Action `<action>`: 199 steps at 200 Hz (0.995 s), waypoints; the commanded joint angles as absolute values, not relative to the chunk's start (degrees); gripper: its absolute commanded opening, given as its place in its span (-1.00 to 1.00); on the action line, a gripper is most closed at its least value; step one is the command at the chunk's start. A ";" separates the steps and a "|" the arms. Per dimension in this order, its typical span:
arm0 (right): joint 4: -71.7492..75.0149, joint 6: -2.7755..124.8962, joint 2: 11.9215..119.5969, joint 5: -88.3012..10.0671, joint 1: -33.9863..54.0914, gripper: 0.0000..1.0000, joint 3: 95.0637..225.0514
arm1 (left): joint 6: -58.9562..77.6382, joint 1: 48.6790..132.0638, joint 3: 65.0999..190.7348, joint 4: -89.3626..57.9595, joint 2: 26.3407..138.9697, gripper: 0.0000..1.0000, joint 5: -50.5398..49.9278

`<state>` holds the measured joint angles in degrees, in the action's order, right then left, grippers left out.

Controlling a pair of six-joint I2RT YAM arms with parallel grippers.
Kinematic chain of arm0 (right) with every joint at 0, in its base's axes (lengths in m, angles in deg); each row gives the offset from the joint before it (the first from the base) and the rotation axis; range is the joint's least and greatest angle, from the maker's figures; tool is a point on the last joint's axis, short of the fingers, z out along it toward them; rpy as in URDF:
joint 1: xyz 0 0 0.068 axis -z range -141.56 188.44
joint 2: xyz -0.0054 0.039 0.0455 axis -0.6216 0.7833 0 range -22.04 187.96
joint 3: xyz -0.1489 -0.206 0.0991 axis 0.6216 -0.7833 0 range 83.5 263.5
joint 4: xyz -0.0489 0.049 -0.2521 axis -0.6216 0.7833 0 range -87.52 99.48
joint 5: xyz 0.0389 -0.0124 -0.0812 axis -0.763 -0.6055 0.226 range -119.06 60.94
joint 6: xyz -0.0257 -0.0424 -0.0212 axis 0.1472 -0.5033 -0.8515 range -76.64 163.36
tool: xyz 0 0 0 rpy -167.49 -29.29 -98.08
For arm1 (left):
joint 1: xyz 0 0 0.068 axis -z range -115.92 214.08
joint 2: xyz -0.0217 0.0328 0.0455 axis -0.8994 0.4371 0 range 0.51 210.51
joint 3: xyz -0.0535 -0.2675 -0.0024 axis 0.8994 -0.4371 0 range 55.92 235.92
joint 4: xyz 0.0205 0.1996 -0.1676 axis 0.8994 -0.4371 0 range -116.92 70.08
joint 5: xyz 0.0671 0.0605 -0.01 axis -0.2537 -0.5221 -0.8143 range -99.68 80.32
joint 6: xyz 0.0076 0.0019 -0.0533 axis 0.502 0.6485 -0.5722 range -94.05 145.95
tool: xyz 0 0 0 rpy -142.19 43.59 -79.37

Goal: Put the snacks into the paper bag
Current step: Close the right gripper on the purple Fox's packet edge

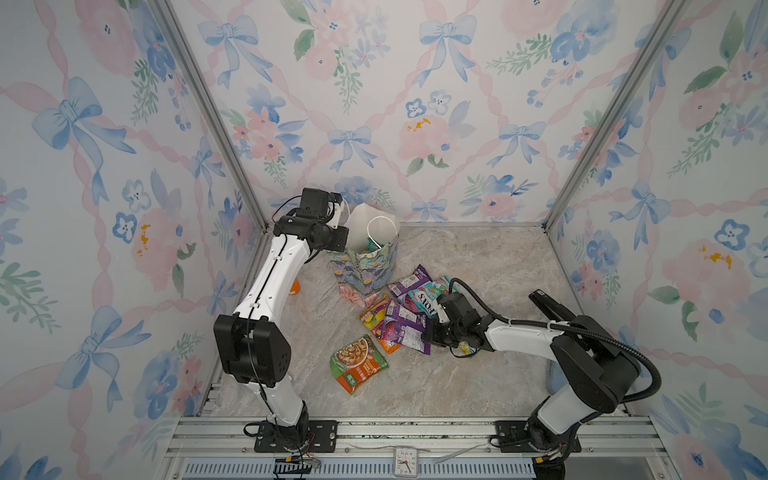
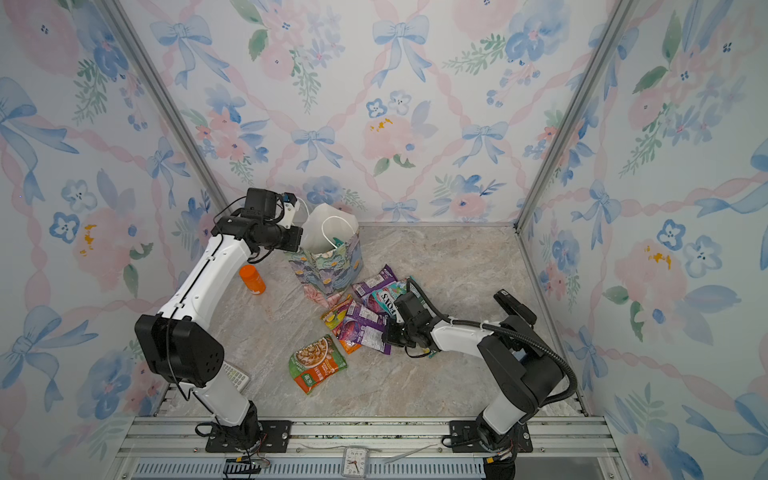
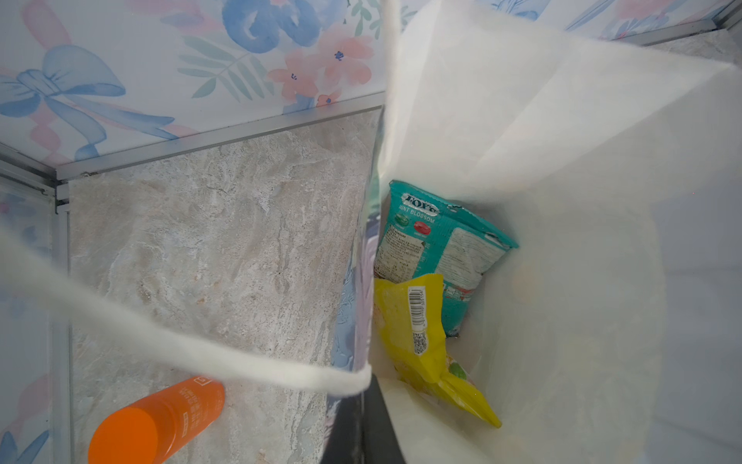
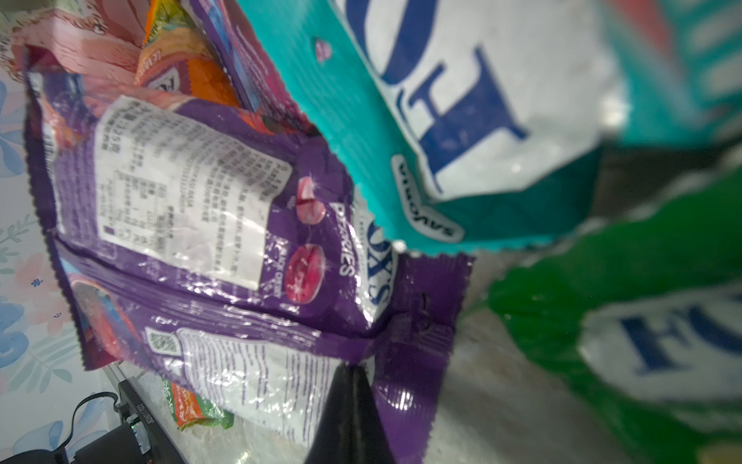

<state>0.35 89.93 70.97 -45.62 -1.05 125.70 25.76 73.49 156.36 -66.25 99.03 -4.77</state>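
The floral paper bag (image 1: 365, 266) (image 2: 328, 270) stands upright at the back. My left gripper (image 1: 341, 218) (image 3: 361, 422) is shut on its left rim, where a white cord handle (image 3: 200, 349) is attached. Inside the bag (image 3: 562, 201) lie a teal packet (image 3: 437, 241) and a yellow packet (image 3: 413, 321). In front of the bag is a pile of snacks. My right gripper (image 1: 432, 332) (image 4: 349, 373) is shut on the edge of a purple packet (image 1: 405, 328) (image 4: 225, 257). A teal packet (image 1: 424, 297) (image 4: 461, 120) and a green one (image 4: 642, 281) lie beside it. The noodle-picture packet (image 1: 357, 363) lies apart, nearer the front.
An orange-capped bottle (image 2: 252, 279) (image 3: 156, 426) lies left of the bag under my left arm. A black stapler (image 1: 548, 305) sits by the right wall. A small clock (image 1: 405, 461) rests on the front rail, and a keypad device (image 2: 237, 376) lies at the front left.
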 commanded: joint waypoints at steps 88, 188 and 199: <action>12.30 80.99 65.28 -40.18 -2.16 -1.00 130.77 | 25.07 73.78 154.58 -69.63 99.40 -1.00 -5.12; 9.12 83.87 68.31 -39.61 -2.30 0.12 129.77 | 24.98 73.84 154.31 -69.60 99.54 -1.00 -4.72; 8.95 84.27 69.53 -39.27 -2.19 0.12 130.04 | 24.98 73.80 154.18 -69.58 99.37 -1.00 -4.92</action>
<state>9.27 83.17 66.95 -40.57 -1.44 129.52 25.76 73.49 156.14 -66.25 99.03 -4.75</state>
